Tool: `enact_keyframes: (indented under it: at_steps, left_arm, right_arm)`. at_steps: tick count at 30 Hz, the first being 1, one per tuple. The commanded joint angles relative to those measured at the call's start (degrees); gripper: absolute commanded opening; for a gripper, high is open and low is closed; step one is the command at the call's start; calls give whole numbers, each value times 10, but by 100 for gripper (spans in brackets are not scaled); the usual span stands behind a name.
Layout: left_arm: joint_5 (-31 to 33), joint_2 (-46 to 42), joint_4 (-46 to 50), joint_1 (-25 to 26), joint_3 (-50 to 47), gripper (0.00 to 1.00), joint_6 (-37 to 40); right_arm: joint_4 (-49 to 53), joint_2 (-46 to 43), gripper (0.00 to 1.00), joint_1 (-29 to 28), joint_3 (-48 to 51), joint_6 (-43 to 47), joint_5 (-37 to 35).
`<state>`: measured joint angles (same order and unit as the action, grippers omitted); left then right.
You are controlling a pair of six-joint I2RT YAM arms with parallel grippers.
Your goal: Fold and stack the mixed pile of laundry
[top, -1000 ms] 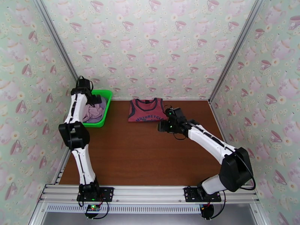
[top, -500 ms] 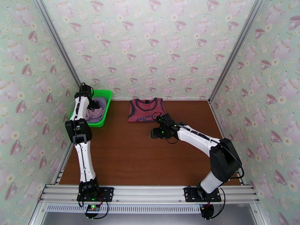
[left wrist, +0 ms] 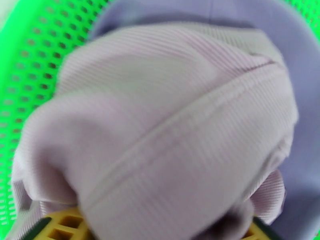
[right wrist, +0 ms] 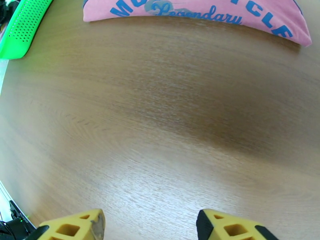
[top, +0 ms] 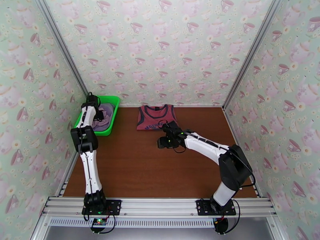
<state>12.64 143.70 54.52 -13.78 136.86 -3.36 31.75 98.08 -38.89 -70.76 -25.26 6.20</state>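
The dusty-red tank top (top: pixel 156 116) lies folded flat at the back of the table, its print (right wrist: pixel 192 7) facing up. My right gripper (top: pixel 161 142) hovers open over bare wood just in front of it, nothing between its yellow fingertips (right wrist: pixel 72 229). My left gripper (top: pixel 99 113) is down inside the green basket. In the left wrist view a pale pink-lilac shirt (left wrist: pixel 160 129) bulges between its widely spread fingertips (left wrist: pixel 60 227). A lavender-purple shirt (left wrist: pixel 304 97) lies under and behind the pink one.
The green mesh basket (top: pixel 114 101) stands at the table's back left corner, its wall (left wrist: pixel 24 57) close around my left gripper. The brown wooden table (top: pixel 160 173) stretches toward the arm bases. Papered walls close in three sides.
My right gripper has drawn back from the tank top, leftward and toward the near side. My left gripper has sunk lower into the basket onto the clothes.
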Motion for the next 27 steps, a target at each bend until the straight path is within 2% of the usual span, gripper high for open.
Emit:
enact_keyframes:
  at_steps: [1, 4, 12, 15, 18, 21, 23, 27]
  left_arm:
    - [-2, -83, -40, 4, 0, 8, -3]
    - [9, -120, -34, 6, 2, 1, -1]
    - [21, -268, -40, 10, -77, 0, -10]
    - [6, -334, -23, 18, -97, 0, -25]
    - [-35, -388, 37, 40, -82, 0, -41]
    - [-85, -431, 117, 84, -62, 0, -56]
    - [-94, -467, 141, 135, -79, 0, -61]
    - [-88, -534, 139, 270, -150, 0, -91]
  right_arm:
    - [9, 7, 64, -10, -15, -12, -12]
    - [2, -1, 63, -18, -8, -17, -14]
    - [-24, -45, 62, -27, 31, -31, -17]
    - [-32, -80, 62, -27, 58, -31, -29]
    - [-29, -125, 62, -27, 87, -22, -56]
    - [-24, -184, 63, -19, 121, -12, -77]
    - [-23, -229, 63, -2, 149, -7, -79]
    - [-17, -332, 65, 40, 211, 5, -65]
